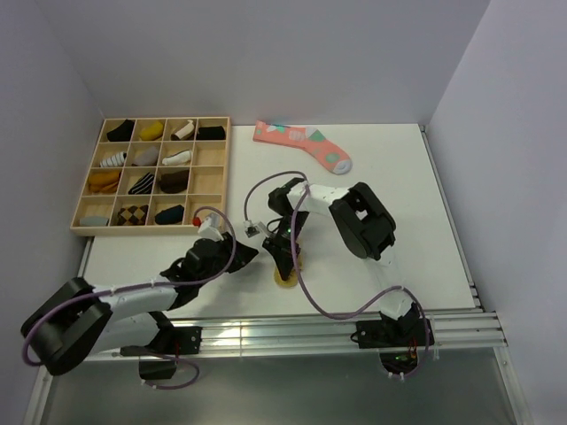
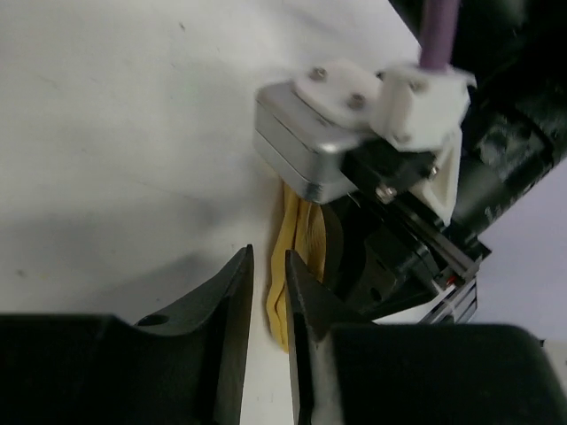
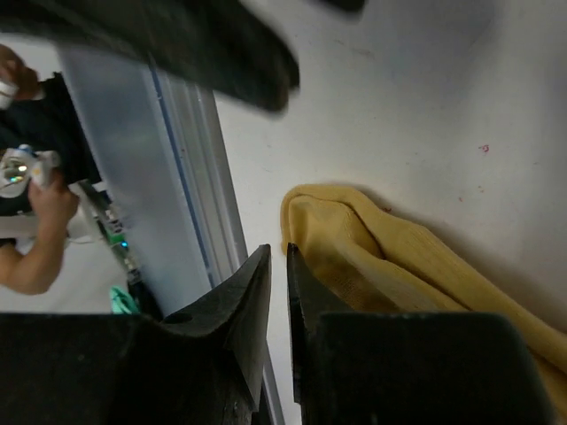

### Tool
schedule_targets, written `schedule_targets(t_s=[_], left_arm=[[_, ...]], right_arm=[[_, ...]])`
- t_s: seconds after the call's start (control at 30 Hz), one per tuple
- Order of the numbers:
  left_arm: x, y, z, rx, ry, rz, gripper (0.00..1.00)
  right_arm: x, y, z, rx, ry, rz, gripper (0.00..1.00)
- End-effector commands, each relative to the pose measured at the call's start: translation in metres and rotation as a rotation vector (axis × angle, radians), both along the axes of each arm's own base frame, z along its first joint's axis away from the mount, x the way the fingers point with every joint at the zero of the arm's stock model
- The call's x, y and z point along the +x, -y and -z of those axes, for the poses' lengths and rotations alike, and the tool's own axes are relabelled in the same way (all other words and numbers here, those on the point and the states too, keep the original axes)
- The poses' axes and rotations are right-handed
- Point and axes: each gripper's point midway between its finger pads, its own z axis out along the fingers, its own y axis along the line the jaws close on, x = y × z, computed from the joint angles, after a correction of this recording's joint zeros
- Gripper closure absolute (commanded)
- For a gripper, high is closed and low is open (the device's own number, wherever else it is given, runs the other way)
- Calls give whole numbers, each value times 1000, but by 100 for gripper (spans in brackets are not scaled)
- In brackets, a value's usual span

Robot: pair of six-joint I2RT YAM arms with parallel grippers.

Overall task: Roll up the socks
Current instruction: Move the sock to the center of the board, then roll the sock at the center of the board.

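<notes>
Well, from where I stand the rolling looks under way but nowhere near finished. The mustard sock lies bunched in loose, doubled-over layers on the table near its near edge, about the middle, and it is not yet a tight bundle. I cannot pick out a black sock on the open table; if one is there, the arms hide it. Both arms crowd over that one spot. The left gripper has its jaws drawn almost together, and a thin edge of the yellow fabric runs up through the narrow gap between them. A sliver of table shows beside that edge, so I cannot tell whether it is truly pinched or only lying there. The right gripper is likewise closed to a slit with nothing in it. The sock's rounded end sits just beyond its tips and spreads off to the right in its wrist view. Off at the far side lies the pink sock, and at the far left a wooden tray holds rolled pairs.
</notes>
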Motion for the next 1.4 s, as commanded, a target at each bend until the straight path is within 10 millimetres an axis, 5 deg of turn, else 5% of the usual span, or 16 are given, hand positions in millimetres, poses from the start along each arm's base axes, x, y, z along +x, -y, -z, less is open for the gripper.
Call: schedule_targets(t_s=[0.0,0.27,0.6,0.73,0.9,1.17,1.37], left_arm=[[10,24,-25,-32,140,30,75],[-12,56,-3,-6,173,165,72],[-17,34,1,-34,135,55,68],[-15,16,-25,-100,150,-41,64],[-5,-3,-59,-126,161,-160,63],[0,-31,-112,-110,175,-283,59],[1,-34,-147,-105,222,-283,55]], right_arm=[[-1,-2,-15,40,-81,17,80],[16,2,-6,9,-41,77,81],[26,10,-22,25,254,124,75],[45,18,-29,28,473,164,73],[35,28,-12,-19,619,138,61],[32,11,-1,-44,758,111,55],[34,2,-4,-76,825,124,55]])
